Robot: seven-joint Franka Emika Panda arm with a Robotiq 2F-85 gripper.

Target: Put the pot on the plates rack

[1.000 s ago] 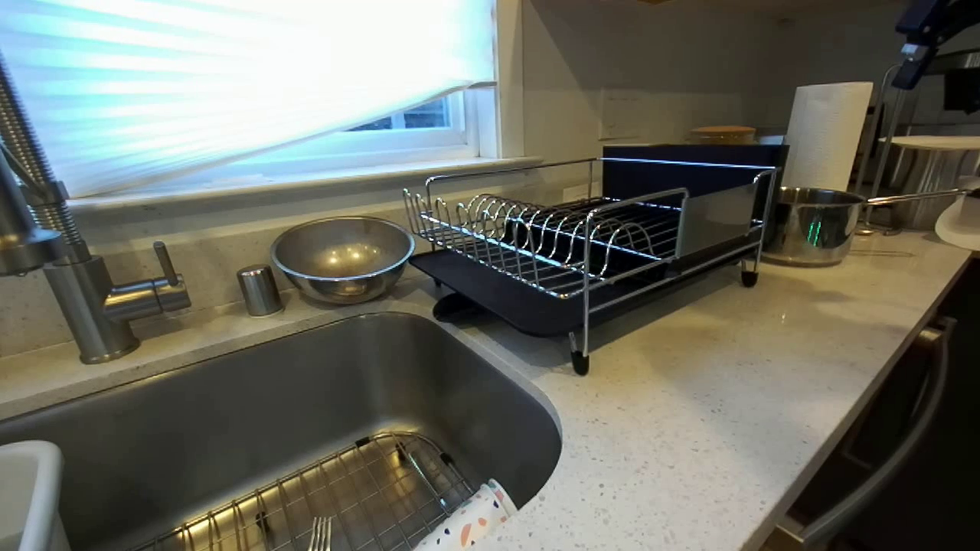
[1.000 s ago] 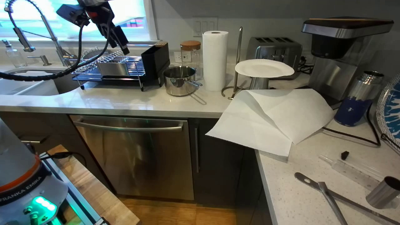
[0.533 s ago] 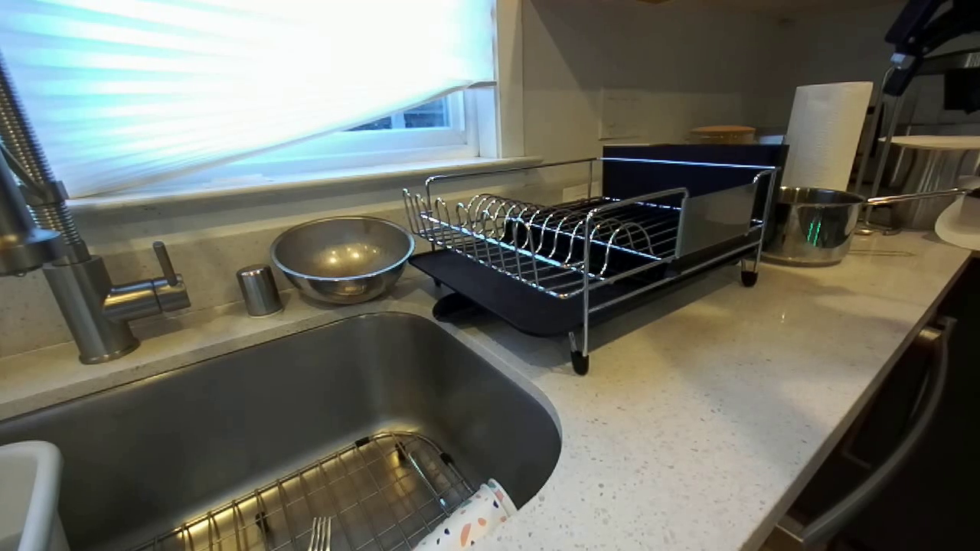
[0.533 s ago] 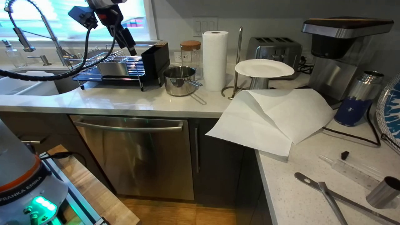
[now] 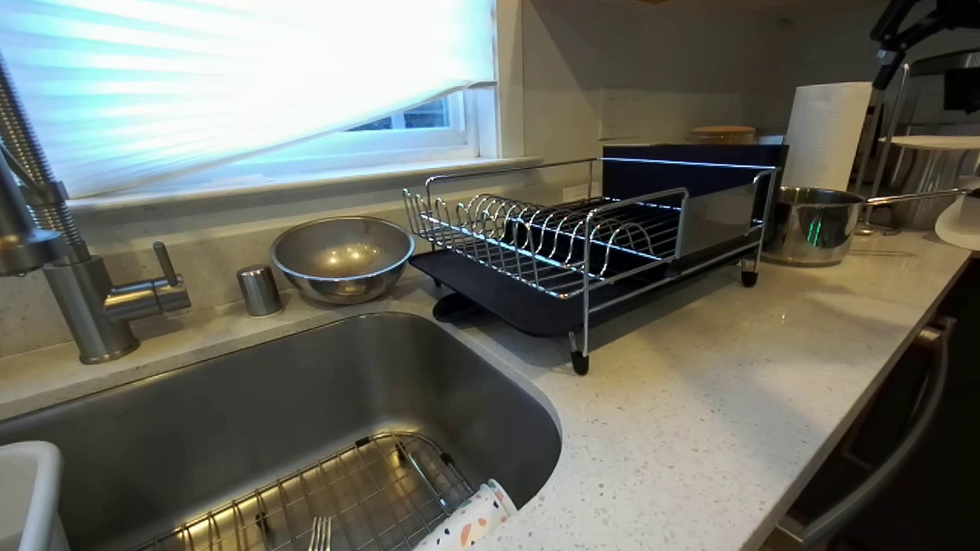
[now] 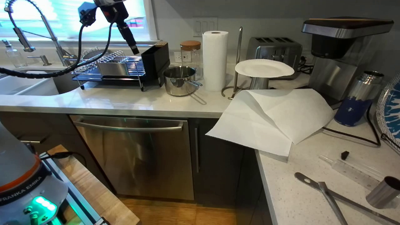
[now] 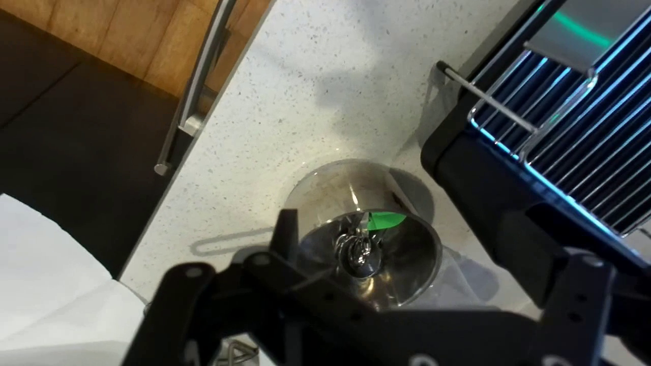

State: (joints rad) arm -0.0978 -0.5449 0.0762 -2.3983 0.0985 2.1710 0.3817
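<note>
Beside the rack (image 5: 586,256), the silvery pot (image 6: 178,84) gleams.

The pot (image 6: 176,84), straight-sided and of shiny steel, is stood upright on the counter (image 5: 666,428). It is set just beside one end of the rack (image 5: 597,239), a gap being left between them, and its metal handle is pointed away. Inside it, in the wrist view, a green patch and bright glints are seen. The rack is built of chrome wire with curved plate slots and is held level on black-footed legs, a black tray (image 5: 498,297) being fitted beneath.
</note>
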